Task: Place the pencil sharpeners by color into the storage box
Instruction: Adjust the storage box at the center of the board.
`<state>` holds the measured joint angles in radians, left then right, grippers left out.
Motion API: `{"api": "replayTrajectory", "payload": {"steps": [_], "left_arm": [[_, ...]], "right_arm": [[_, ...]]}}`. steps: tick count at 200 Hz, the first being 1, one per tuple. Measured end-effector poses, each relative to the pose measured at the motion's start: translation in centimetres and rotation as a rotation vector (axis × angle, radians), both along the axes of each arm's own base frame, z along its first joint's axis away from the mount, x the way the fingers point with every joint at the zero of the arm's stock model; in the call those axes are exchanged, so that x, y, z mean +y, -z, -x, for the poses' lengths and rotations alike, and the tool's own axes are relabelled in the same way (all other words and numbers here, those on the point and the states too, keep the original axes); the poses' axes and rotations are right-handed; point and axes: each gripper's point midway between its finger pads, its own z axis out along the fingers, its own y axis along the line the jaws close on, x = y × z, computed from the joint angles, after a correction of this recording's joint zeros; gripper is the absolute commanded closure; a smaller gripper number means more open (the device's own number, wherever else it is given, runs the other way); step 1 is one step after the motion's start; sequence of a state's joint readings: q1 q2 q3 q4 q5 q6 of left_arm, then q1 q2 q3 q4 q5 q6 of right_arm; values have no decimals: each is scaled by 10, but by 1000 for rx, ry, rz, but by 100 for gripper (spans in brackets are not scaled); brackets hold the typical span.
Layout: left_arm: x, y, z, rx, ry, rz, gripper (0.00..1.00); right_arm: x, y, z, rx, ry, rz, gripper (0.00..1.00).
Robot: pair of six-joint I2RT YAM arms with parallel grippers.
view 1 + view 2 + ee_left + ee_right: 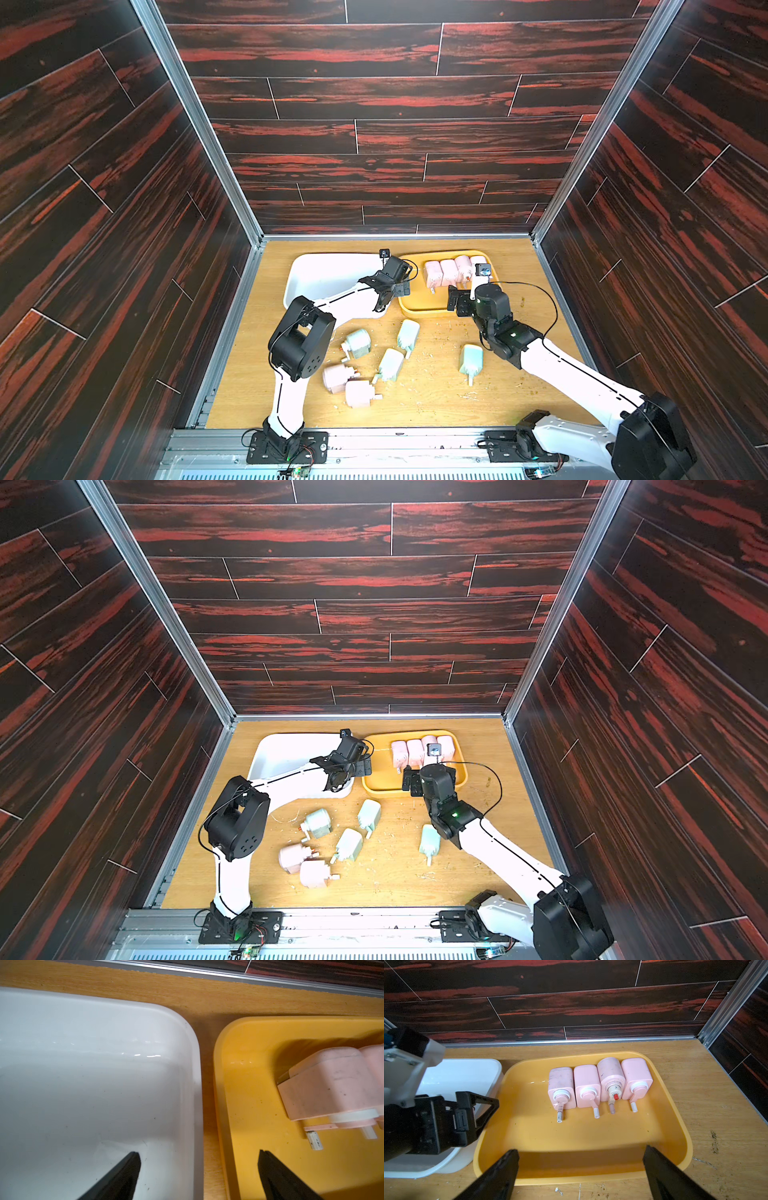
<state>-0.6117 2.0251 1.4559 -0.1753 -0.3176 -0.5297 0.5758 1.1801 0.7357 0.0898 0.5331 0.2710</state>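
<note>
Nearest the arm bases, two pink sharpeners lie on their sides on the table, touching each other. Just beyond them, four green sharpeners are scattered: one at about twelve o'clock from the pink pair, one just to their right, one past that, and one well apart at three o'clock, beside the right arm.

They look like light, hard, smooth plastic blocks, likely slippery on the rounded edges. The flat broad sides seem the best place to pinch; the thin white crank stubs look fragile and would twist in a grip.

Farther back, the white bin at eleven o'clock appears bare inside, and the yellow bin at one o'clock holds four pink sharpeners in a tight row against its far wall.

The left gripper hangs over the gap between the bins, jaws spread, holding nothing. The right gripper hovers at the yellow bin's near rim, jaws wide apart and empty.
</note>
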Motion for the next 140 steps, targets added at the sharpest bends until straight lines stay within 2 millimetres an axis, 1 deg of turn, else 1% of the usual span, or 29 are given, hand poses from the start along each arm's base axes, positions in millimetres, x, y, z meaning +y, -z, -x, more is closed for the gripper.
{"api": "replayTrajectory", "payload": {"steps": [30,67,104,116,130,140], "left_arm": [[10,8,5,29,-2,-58,12],[10,8,4,25,5,-65,15],[12,8,3,26,7,-69,16],[13,8,4,33,12,-65,14],[14,6,8,56,22,-60,9],[17,2,13,63,31,-57,6]], "right_arm": [[-2,0,-1,2,18,-28,1],[-8,-1,-2,-4,56,-27,1],[-11,0,-3,-4,75,-25,1],[-9,2,-3,0,66,-25,2],[-3,2,-3,-3,32,-29,2],[3,3,-2,-8,-8,-36,2]]}}
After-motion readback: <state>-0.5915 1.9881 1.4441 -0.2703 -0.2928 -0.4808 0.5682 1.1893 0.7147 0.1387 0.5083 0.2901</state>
